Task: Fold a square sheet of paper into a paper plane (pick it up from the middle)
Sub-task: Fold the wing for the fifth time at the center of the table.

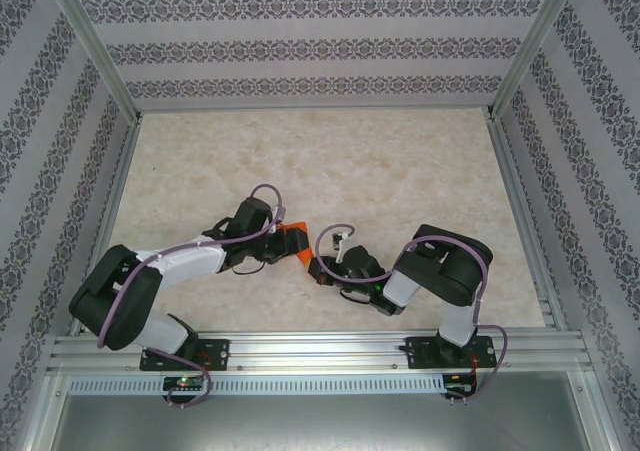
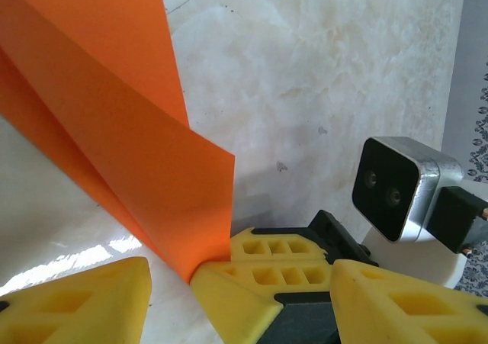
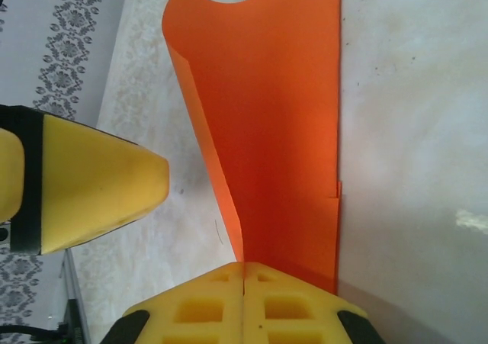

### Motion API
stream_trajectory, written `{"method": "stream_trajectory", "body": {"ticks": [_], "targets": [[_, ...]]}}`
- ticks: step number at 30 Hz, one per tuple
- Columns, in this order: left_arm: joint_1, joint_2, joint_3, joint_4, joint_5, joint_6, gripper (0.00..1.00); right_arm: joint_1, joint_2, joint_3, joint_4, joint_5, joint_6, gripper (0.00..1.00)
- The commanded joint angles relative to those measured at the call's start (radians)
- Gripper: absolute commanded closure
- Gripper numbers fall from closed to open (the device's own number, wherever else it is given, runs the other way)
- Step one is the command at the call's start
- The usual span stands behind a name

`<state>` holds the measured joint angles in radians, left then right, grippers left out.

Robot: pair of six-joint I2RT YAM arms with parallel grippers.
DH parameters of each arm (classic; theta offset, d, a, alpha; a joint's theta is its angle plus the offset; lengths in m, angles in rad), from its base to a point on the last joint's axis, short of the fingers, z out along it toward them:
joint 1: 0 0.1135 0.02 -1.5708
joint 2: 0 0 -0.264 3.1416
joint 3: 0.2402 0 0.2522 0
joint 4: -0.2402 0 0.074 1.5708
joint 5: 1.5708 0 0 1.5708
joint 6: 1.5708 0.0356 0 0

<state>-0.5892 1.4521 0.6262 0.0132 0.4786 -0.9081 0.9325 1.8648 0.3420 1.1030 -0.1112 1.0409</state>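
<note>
Pale marbled worktop (image 1: 400, 161) takes up most of the space. Both arms are bent in toward the middle of its near half, the left arm (image 1: 150, 276) from one side and the right arm (image 1: 440, 261) from the other.

The orange sheet of paper (image 1: 291, 243) sits right between them. It's creased lengthwise, and in the right wrist view its flaps (image 3: 282, 130) open in a loose V.

The right tool (image 3: 244, 275) has its yellow fingers pressed together, pinching one end of the sheet at the crease. The left tool (image 1: 278, 245) is spread apart. Its fingers (image 2: 84, 302) stand either side of the right tool's tips and that paper end, not gripping anything I can see.

The right arm's silver wrist camera (image 2: 396, 191) shows in the left wrist view.
</note>
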Motion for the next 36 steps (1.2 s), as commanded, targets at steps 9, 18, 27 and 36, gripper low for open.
{"method": "stream_trajectory", "body": {"ticks": [9,18,27,36], "targets": [[-0.018,0.113,0.076,0.153,0.048,0.02,0.36,-0.036,0.035,-0.024,0.033,-0.064,0.078,1.0],[-0.017,0.167,0.097,0.163,0.03,0.026,0.37,-0.042,-0.01,-0.019,-0.04,-0.069,0.06,0.91],[-0.018,0.177,0.107,0.149,0.007,0.026,0.37,-0.041,-0.054,-0.007,-0.192,-0.071,-0.004,0.73],[-0.017,0.187,0.117,0.143,0.005,0.028,0.37,-0.037,-0.116,0.061,-0.371,-0.04,-0.084,0.7]]}}
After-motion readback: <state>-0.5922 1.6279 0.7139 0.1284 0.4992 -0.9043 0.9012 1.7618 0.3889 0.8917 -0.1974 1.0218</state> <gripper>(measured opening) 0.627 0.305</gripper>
